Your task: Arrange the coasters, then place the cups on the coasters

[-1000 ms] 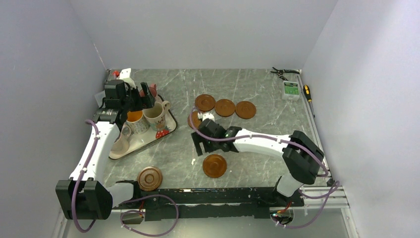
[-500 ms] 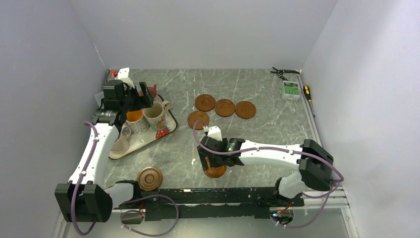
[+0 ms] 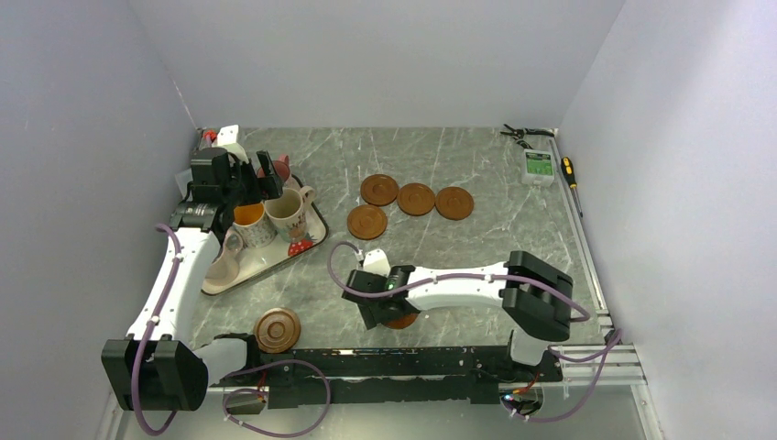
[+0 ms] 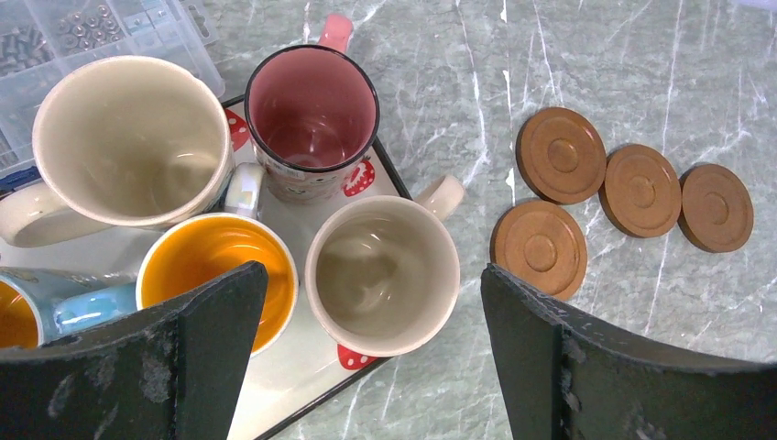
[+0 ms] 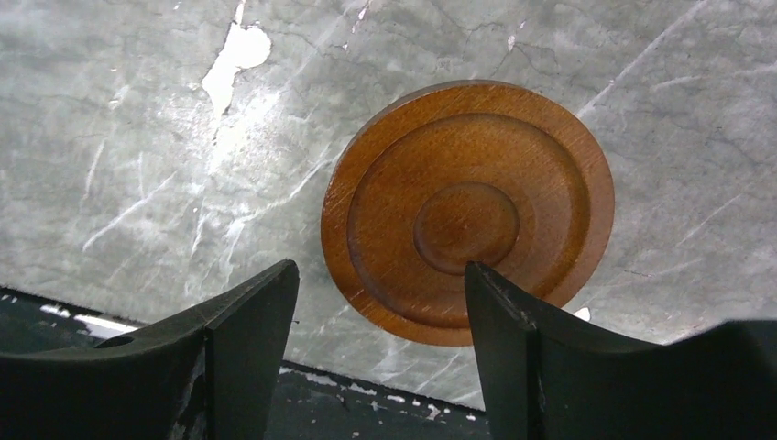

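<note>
Right wrist: right gripper [image 5: 380, 268] spread, coaster [image 5: 467, 211] between and just ahead of its jaws, likely for an edge pinch; left gripper [image 4: 374, 269] spread, hovering above cups [image 4: 311, 119]

Coaster A [image 5: 467, 211]: round brown wooden disc with concentric grooves. It lies flat just ahead of the right gripper [image 5: 380, 266] jaws, with its near edge in the gap.

Coasters B [image 4: 562, 154], C [image 4: 640, 190] and D [image 4: 716, 207]: flat, in a close-set row ahead and right of the left gripper [image 4: 373, 270] jaws. Coaster E [image 4: 539, 248] lies just nearer.

Coaster F [image 3: 278, 329]: flat, well left of the right jaws.

Cream cup [image 4: 380, 275]: upright, in line with the left jaw gap.

Orange-lined cup [image 4: 215, 275]: upright, at the left-side jaw tip.

Pink-lined cup [image 4: 311, 119] and large cream cup [image 4: 128, 137]: upright, further ahead.

Blue cup [image 4: 37, 302]: partly hidden.
</note>
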Robot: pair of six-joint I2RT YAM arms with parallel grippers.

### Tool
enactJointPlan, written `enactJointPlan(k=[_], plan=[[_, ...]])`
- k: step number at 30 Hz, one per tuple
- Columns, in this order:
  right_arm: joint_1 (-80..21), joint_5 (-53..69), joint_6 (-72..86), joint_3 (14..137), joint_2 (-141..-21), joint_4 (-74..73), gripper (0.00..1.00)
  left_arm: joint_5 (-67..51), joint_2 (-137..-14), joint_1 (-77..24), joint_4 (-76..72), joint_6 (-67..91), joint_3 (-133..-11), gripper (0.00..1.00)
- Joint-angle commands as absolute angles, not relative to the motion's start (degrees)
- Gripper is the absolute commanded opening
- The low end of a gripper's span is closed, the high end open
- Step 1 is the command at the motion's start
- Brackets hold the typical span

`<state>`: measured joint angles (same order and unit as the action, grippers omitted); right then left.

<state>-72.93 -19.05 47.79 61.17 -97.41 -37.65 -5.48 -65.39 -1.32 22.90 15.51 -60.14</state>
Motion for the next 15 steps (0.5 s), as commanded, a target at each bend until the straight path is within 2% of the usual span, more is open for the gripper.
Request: enactJointPlan(k=[1, 4, 15], plan=[[-72.9, -20.5, 48.4, 63.9, -99.9, -37.7, 0.69, -5.1, -63.9, -1.5, 20.6, 14.8, -60.4, 0.94], [-72.8, -20.6, 47.9, 64.4, -101.4, -37.1, 0.64, -4.9, -64.1, -1.5, 20.7, 14.8, -60.5, 0.94], [-66.9, -20.6, 44.9, 60.2, -99.9, -34.0, 0.58, -3.4, -64.1, -1.4, 20.9, 14.6, -60.5, 0.94]])
